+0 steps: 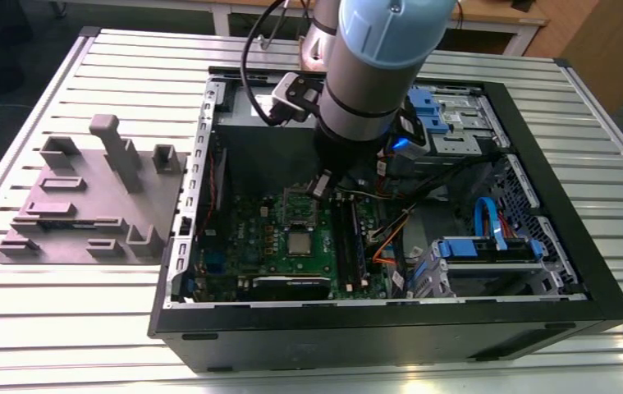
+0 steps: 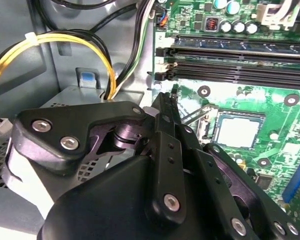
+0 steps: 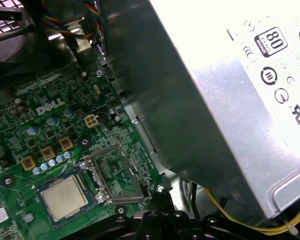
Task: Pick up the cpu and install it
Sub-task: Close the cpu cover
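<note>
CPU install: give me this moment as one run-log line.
cpu: seated in socket, bracket open | gripper: inside case above motherboard, beside socket, holding nothing, jaws closed

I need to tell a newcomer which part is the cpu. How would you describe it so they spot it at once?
Start at the open black computer case on the slatted table and find the green motherboard inside. Near its middle lies the cpu, a small flat square with a pale silver top, unlike the dark open socket bracket beside it.
</note>
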`<state>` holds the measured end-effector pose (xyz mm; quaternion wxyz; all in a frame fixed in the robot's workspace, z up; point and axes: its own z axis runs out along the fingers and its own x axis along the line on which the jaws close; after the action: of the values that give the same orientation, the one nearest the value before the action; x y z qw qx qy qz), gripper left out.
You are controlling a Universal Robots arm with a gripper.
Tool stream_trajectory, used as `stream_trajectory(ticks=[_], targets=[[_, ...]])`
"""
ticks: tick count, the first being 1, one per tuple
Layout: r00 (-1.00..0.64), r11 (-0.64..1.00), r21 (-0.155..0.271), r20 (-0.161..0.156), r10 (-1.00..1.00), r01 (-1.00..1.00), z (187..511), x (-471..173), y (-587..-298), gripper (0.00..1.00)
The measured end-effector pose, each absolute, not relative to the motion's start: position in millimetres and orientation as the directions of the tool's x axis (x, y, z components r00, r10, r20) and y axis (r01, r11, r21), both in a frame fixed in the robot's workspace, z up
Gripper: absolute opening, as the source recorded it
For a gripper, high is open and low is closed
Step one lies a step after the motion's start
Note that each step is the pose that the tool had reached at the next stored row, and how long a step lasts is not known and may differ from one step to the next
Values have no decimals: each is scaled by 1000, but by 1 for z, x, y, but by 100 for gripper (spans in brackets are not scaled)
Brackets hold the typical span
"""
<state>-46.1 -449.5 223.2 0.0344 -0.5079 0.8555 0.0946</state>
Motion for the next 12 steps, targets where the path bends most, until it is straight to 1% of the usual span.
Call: stream_trajectory(ticks=[12], targets=[[-482, 469, 116, -135, -866, -875, 228, -47, -449, 11]])
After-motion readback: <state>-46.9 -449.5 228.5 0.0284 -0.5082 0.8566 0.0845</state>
